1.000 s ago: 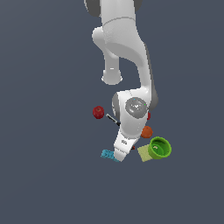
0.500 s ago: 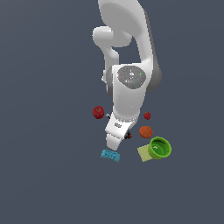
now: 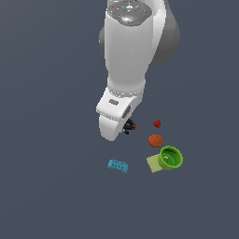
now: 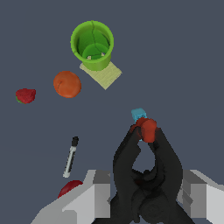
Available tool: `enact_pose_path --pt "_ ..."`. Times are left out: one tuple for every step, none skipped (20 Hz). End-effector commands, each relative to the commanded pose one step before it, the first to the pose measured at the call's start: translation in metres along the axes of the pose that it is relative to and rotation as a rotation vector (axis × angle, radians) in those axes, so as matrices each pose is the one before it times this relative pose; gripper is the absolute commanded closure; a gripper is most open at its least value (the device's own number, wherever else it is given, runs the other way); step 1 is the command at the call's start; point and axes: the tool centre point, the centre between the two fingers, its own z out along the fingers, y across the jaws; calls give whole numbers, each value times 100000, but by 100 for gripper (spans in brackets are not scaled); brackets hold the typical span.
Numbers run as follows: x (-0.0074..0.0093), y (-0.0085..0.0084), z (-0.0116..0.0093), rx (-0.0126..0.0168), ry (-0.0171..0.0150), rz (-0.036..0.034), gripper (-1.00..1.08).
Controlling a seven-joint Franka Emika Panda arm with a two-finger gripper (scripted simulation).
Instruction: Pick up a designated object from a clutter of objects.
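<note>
A: What has changed since half a second ago?

B: The arm now fills far more of the exterior view, its wrist housing much nearer the camera. The black clamp (image 3: 129, 125) shows as a dark bit with a red tip at the housing's edge, while the green cup (image 3: 170, 158), orange ball (image 3: 155, 140), berry (image 3: 157, 123), yellow-green square (image 3: 153, 163) and blue brick (image 3: 117, 165) lie in the same arrangement on the surface (image 3: 51, 177).

A: And the tool?

B: In the wrist view the tool (image 4: 144, 199) is closed on the clamp (image 4: 146, 175), grey fingers (image 4: 97, 192) pressing its body from both sides, the orange-red tips pointing away from the camera.

A: What is hard to make out?

B: The exterior view hides the tool behind the housing and shows only a sliver of the clamp. Whether the clamp is clear of the surface I cannot tell for sure. In the wrist view its tips cover most of the blue brick (image 4: 138, 114).

A: Anything seen only from the wrist?

B: The black marker (image 4: 71, 156) and the red apple (image 4: 70, 188), cut off by a finger.
</note>
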Motion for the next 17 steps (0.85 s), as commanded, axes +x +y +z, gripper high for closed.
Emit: enact_pose_path --pt "-673 113 -2466 123 -17 -52 108" --pt "-226 73 -868 0 0 0 108" --pt "-249 93 -812 16 45 49 108" --pt "-192 72 -746 0 0 0 108" --pt "-176 69 -686 0 0 0 108" --pt "-163 68 -625 -18 -36 28 108" --pt "-144 62 -567 0 0 0 108" --pt "-129 59 -508 0 0 0 108" --pt "-125 63 -449 -22 -41 51 108" --pt "-96 54 -391 0 0 0 108" --pt "-80 51 -333 0 0 0 108" --pt "-64 49 -276 0 0 0 108" --pt "-49 45 -221 0 0 0 108" --pt "-42 44 -166 -23 -46 46 108" --pt "-23 32 -115 0 0 0 108" --pt "-12 21 -66 0 0 0 108" --pt "-4 7 -21 0 0 0 108"
